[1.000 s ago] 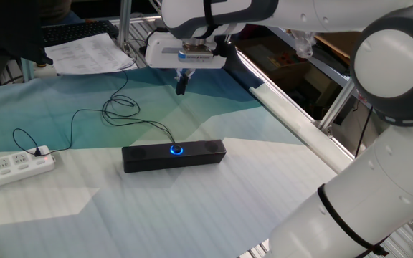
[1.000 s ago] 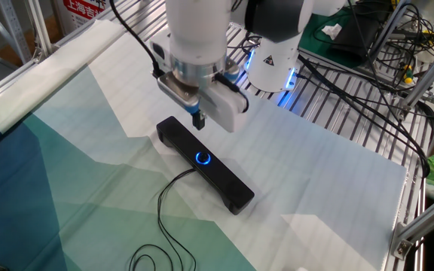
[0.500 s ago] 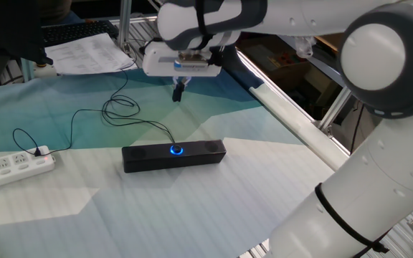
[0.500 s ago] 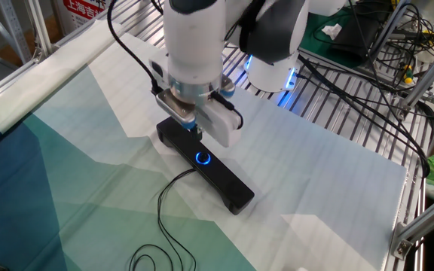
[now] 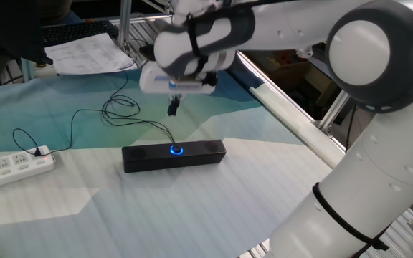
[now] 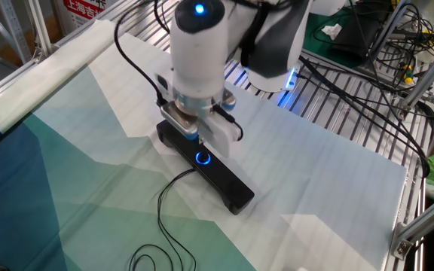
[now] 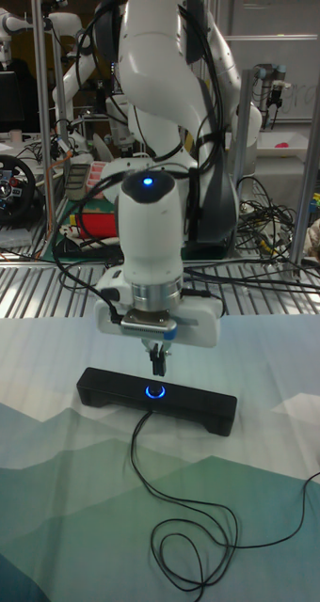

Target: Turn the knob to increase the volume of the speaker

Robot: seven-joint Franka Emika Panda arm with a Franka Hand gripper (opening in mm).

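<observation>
The speaker (image 5: 203,153) is a long black bar lying on the teal and white cloth, also seen in the other fixed view (image 6: 228,188) and the tall view (image 7: 104,388). Its knob (image 5: 175,150) glows blue at the centre of the bar (image 6: 202,158) (image 7: 156,392). My gripper (image 5: 172,109) points straight down, a short way above the knob and clear of it. In the tall view the gripper (image 7: 157,363) hangs just over the blue ring. Its fingers are pressed together with nothing held. In the other fixed view the fingertips show below the white hand.
The thin black cable (image 5: 120,115) loops behind the speaker toward a white power strip (image 5: 13,166) at the left edge. Papers (image 5: 92,54) lie at the back left. An aluminium rail (image 5: 292,122) borders the right side. The arm's base (image 6: 273,68) stands on a metal grid.
The gripper has come down and shifted a little toward the knob, still shut. The speaker and cable have not moved.
</observation>
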